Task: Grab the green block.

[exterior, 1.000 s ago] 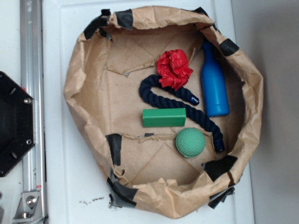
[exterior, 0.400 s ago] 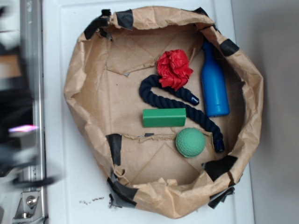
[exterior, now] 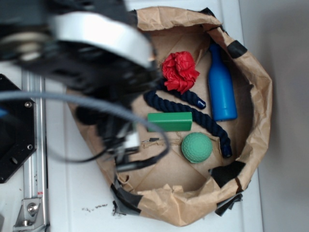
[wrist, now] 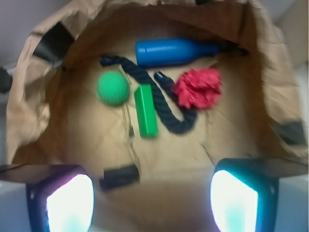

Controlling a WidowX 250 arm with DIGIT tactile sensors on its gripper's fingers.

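A crumpled brown paper basin (exterior: 251, 72) sits on my white counter (exterior: 72, 193), toward its right edge. My arm, large and blurred, covers the basin's top-left part in the overhead view. My pincer (wrist: 152, 198) is open, its two fingers (wrist: 65, 203) spread wide apart with nothing between them, hovering above the basin's near wall. The green block (exterior: 169, 122) lies flat near the middle of the basin floor, straight ahead of my pincer. A dark blue rope (exterior: 193, 108) snakes just beside the block. A paler green dimpled ball (exterior: 197, 147) rests near the block, toward the counter's bottom edge. A red crumpled cloth (exterior: 180, 71) lies by the rope, and a blue bottle (exterior: 221, 87) lies on its side next to the basin's right wall
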